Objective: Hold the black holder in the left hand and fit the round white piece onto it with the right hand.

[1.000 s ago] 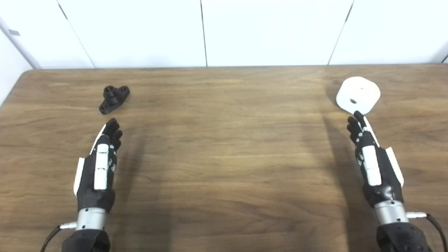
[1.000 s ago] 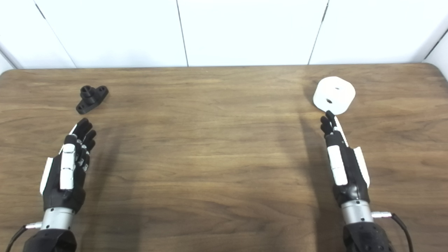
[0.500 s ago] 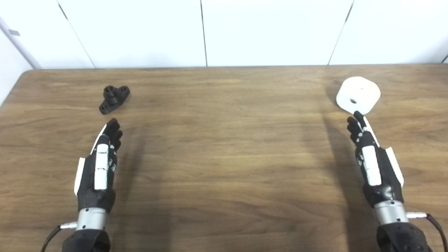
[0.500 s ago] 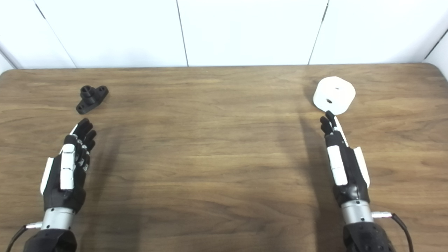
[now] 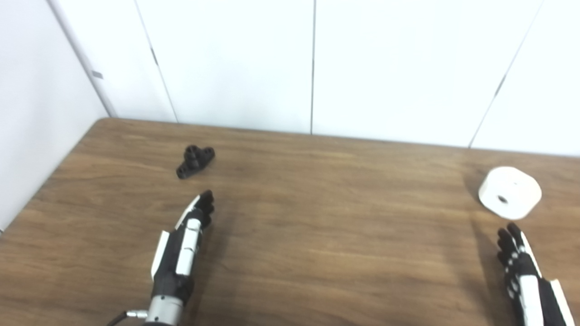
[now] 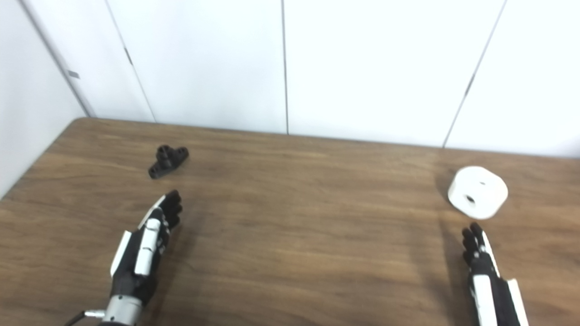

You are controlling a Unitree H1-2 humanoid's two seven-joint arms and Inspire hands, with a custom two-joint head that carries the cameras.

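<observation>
The small black holder (image 5: pixel 195 161) lies on the wooden table (image 5: pixel 317 217) at the far left, its peg pointing up. My left hand (image 5: pixel 183 244) hovers open a short way in front of it, holding nothing. The round white piece (image 5: pixel 510 192), with a hole in its face, sits at the far right. My right hand (image 5: pixel 525 280) hovers open just in front of it, fingers straight, partly cut off by the bottom edge. Neither hand touches its object.
White wall panels (image 5: pixel 312 68) stand behind the table's far edge. The table's left edge (image 5: pixel 50 185) runs close to the side wall. A wide stretch of bare wood (image 6: pixel 312 226) separates the two hands.
The whole picture has shifted: the camera has tilted up and turned left, showing more wall. Holder and white piece keep their places on the table; the hands are held above it.
</observation>
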